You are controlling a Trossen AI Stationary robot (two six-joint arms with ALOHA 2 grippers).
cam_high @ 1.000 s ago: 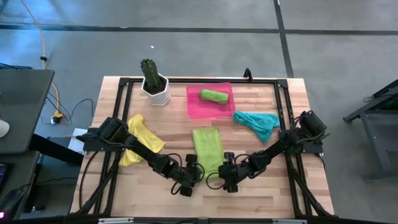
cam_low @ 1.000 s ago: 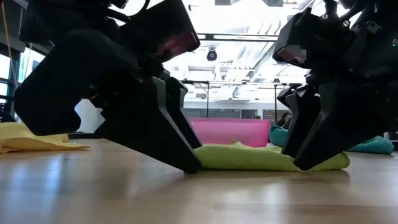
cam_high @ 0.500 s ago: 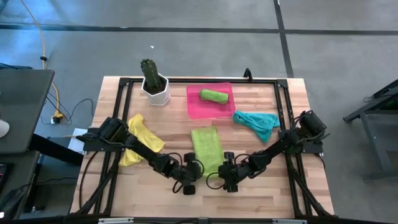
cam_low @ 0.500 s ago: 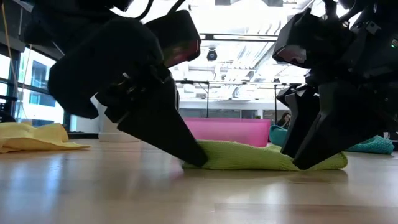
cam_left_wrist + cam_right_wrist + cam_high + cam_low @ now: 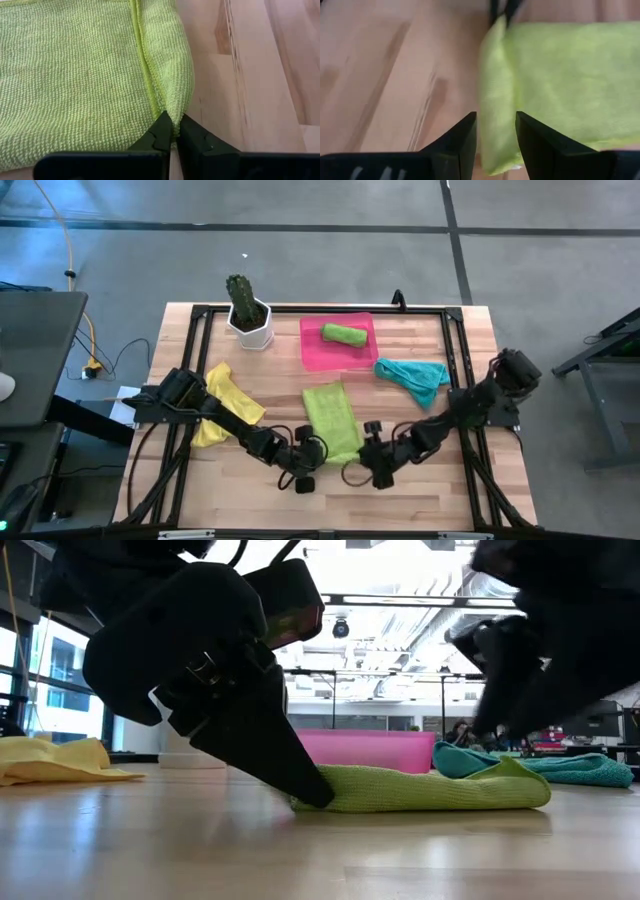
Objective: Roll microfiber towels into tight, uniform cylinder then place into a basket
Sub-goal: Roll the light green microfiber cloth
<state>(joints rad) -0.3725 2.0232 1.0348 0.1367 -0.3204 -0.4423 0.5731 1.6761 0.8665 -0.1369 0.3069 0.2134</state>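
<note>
Wooden bench under black framing. Lime towel flat at centre, long axis near to far, near edge folded into a soft lip, knit ribbed. Left hand clenched on its near left corner; right hand released, just off the near right edge. Far side: pink basket with a rolled green towel. Teal towel right, yellow towel left.

Right gripper: fingers parted, hovering over the towel's edge
Lime green towel: flat, near edge folded
Counter: bare wood beside it
</note>
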